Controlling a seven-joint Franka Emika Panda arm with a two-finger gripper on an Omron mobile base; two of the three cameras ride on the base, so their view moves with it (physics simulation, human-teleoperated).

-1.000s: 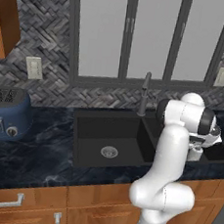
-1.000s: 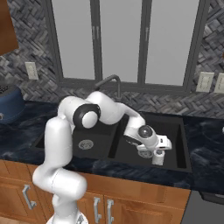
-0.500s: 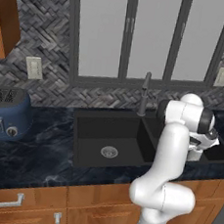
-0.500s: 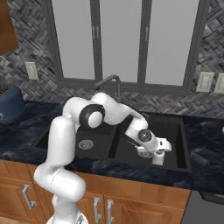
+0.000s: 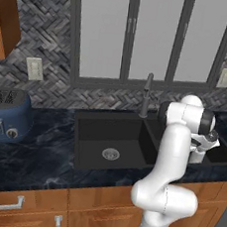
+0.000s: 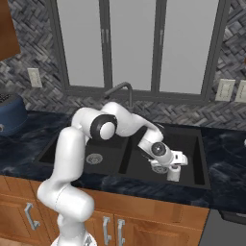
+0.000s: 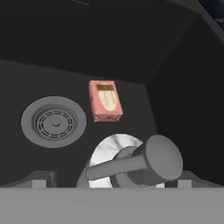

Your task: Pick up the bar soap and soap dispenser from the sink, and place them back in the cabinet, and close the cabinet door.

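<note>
In the hand view we see the bar soap [image 7: 105,101], a small pinkish-peach rectangular block with a pale label on its top face, lying flat on the black floor of the sink [image 7: 131,52]. It sits just beside the round steel drain [image 7: 53,121], apart from it, near the corner where the basin walls meet. Nearer the camera stands the soap dispenser [image 7: 131,164]: we look down on its grey pump head and spout, with a rounded silvery body beneath. The sink [image 6: 192,144] is a black double basin set into the dark marbled surface, with a dark curved faucet [image 6: 120,91] behind its divider.
</note>
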